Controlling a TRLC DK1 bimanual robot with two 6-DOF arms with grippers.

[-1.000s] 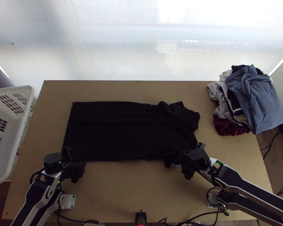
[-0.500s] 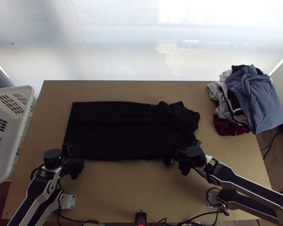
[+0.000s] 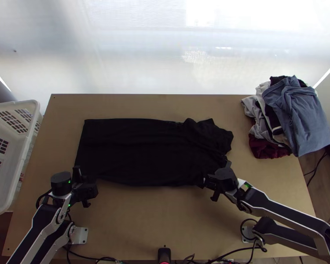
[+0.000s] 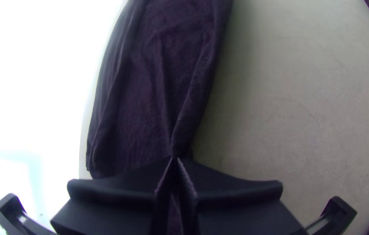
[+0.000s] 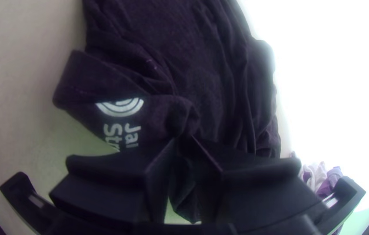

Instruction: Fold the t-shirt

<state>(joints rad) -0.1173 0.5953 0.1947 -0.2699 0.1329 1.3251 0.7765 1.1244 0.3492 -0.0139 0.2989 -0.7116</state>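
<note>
The black t-shirt (image 3: 147,152) lies lengthwise across the table, its sides folded in to a long strip, hem end at the left and rumpled collar and sleeve end at the right. At its near left corner is my left gripper (image 3: 86,181); in the left wrist view the left gripper (image 4: 174,160) is shut on the shirt's edge, a crease running from its tips. My right gripper (image 3: 209,181) is at the near right part; in the right wrist view the right gripper (image 5: 184,141) is shut on bunched cloth beside a white print.
A pile of clothes (image 3: 292,116) covers the table's back right corner. The white basket (image 3: 22,154) stands beyond the left edge. Bare table (image 3: 152,220) lies between the shirt and the near edge.
The right gripper has moved a little up the picture and left, cloth with it. My left gripper has shifted slightly up the picture, and the shirt's near edge is drawn in.
</note>
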